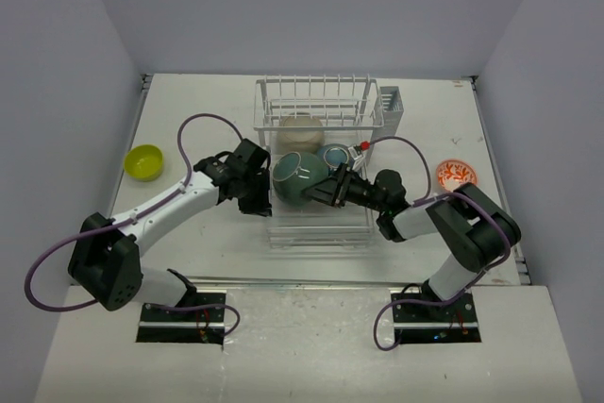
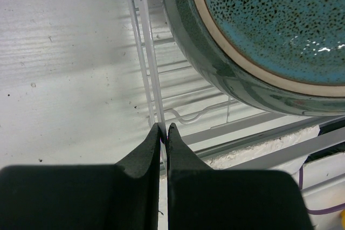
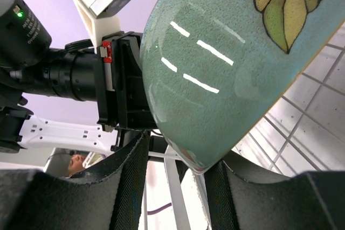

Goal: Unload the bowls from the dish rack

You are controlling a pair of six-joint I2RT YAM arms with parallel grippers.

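Note:
The white wire dish rack [image 1: 316,224] stands mid-table. The dark teal-green bowl [image 1: 297,179] stands tilted on edge at its left side; the beige bowl [image 1: 300,129] and the dark blue bowl [image 1: 335,155] lie behind it. My left gripper [image 1: 258,193] is shut on the rack's left edge wire [image 2: 153,84], just beside the teal bowl [image 2: 259,36]. My right gripper [image 1: 327,188] is open, with the teal bowl's rim [image 3: 215,68] between its jaws. The rim touches the right finger [image 3: 237,187]; the left finger [image 3: 132,176] stands apart from it. The yellow-green bowl [image 1: 144,161] and the orange-patterned bowl [image 1: 457,175] sit on the table.
A small grey caddy [image 1: 390,109] hangs on the rack's right side. The left arm's camera and body [image 3: 64,68] sit close to the left of the teal bowl. Grey walls close in the table at the left, back and right.

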